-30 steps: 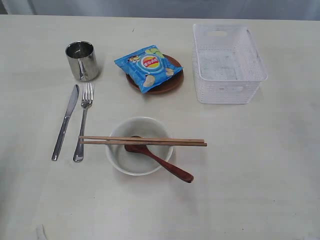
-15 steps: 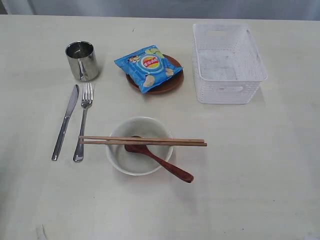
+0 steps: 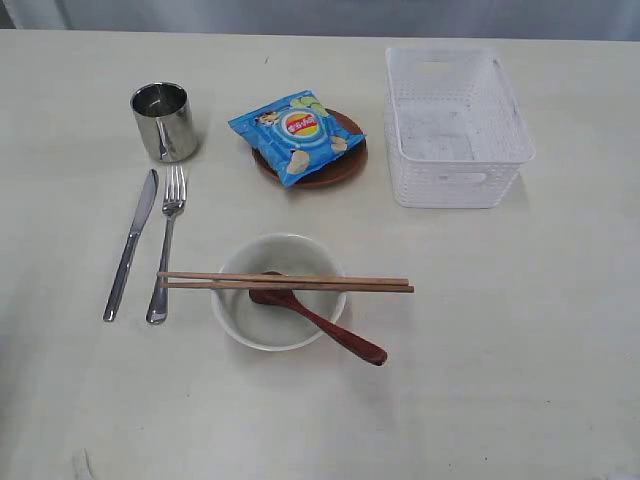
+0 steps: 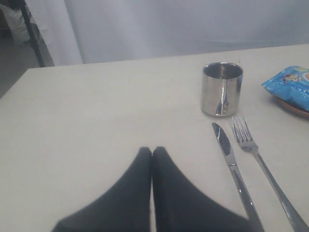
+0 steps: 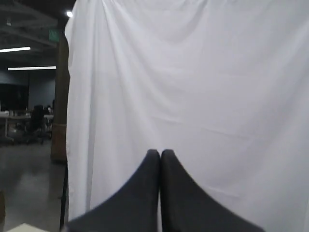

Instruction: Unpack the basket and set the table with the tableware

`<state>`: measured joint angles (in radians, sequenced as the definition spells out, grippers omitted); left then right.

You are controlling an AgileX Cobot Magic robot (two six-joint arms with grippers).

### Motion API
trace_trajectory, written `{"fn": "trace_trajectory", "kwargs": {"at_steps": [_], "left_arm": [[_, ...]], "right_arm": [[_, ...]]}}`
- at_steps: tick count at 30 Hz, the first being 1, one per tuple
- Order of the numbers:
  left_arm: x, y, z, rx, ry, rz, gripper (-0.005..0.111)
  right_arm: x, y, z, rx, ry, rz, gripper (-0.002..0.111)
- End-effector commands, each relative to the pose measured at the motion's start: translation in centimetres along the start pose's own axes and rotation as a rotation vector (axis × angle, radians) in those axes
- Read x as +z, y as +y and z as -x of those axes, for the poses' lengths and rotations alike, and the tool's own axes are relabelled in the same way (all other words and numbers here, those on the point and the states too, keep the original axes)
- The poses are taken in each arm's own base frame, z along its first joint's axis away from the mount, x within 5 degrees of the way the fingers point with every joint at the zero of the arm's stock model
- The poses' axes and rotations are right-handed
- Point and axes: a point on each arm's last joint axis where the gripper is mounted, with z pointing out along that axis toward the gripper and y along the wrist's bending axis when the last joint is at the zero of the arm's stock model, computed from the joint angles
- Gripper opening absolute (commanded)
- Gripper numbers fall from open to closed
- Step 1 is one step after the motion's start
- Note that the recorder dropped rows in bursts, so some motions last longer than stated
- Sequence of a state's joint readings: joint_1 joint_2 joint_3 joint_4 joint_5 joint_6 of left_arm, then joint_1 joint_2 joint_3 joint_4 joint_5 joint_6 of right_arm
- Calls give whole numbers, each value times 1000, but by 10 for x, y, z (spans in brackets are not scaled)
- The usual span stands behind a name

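The white basket (image 3: 455,125) stands empty at the back right of the table (image 3: 520,330). A steel cup (image 3: 164,121) (image 4: 221,89), knife (image 3: 131,243) (image 4: 231,164) and fork (image 3: 166,243) (image 4: 263,166) lie at the left. Two chopsticks (image 3: 285,283) rest across the pale bowl (image 3: 279,291), with a reddish-brown spoon (image 3: 320,325) leaning in it. A brown plate (image 3: 340,165) sits under a blue chip bag (image 3: 296,133). Neither arm shows in the exterior view. My left gripper (image 4: 152,151) is shut and empty over bare table beside the knife. My right gripper (image 5: 160,152) is shut and empty, facing a white curtain.
A white curtain (image 5: 193,87) hangs beyond the table's far edge. The chip bag's corner (image 4: 289,87) shows at the edge of the left wrist view.
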<state>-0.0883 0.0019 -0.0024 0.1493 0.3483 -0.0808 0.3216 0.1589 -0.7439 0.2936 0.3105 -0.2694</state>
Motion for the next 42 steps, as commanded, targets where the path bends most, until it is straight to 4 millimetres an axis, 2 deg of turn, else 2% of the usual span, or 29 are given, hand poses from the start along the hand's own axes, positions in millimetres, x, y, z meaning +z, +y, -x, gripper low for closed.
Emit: {"fn": "trace_trajectory", "kwargs": {"at_steps": [1,2,7,11,15,21,34,37,42], "left_arm": [[0,0,-1,-1,0,-5,0],[0,0,-1,-1,0,-5,0],[0,0,-1,-1,0,-5,0],[0,0,-1,-1,0,-5,0],[0,0,-1,-1,0,-5,0],[0,0,-1,-1,0,-5,0],[0,0,-1,-1,0,-5,0],[0,0,-1,-1,0,-5,0],[0,0,-1,-1,0,-5,0]], "right_arm": [[-35,3,10,-6,-123,4,0],[-43,4,12,-9,-151,5,0],[-47,4,19,-3,-193,2,0],[-40,7,8,-31,-167,-80,0],[-27,7,-21,-67,-81,-194,0],[-13,-4,-80,-68,93,-322,0],[-16,-10,-160,22,443,-300,0],[-18,-10,-180,24,505,-247,0],[-20,-8,-196,6,544,-166,0]]}}
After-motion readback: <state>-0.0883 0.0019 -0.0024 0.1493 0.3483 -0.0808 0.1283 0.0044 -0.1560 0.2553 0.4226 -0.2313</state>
